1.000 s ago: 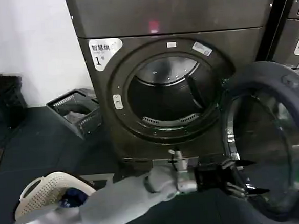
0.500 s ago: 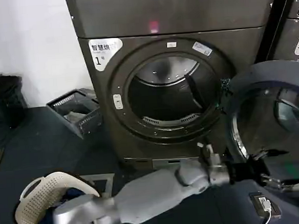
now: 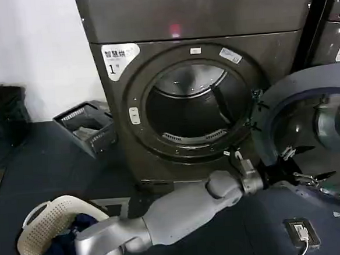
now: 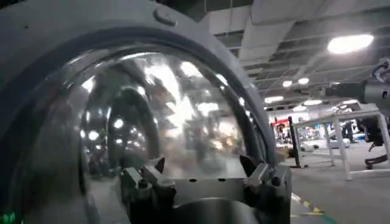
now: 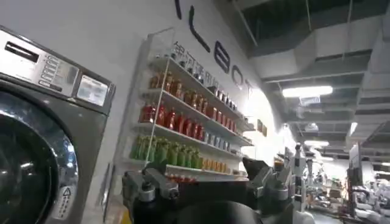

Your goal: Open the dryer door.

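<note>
On dark floor, dryer labelled "1"; left claw spread against swung-out dryer door.

Head camera facing dryer; left wrist perhaps against door glass.

A plain white wall rises at ten o'clock above dark floor. A grey slatted plastic crate sits at nine o'clock, a cream woven laundry basket at seven. Bottle-lined white shelves glow under ceiling striplights.
</note>
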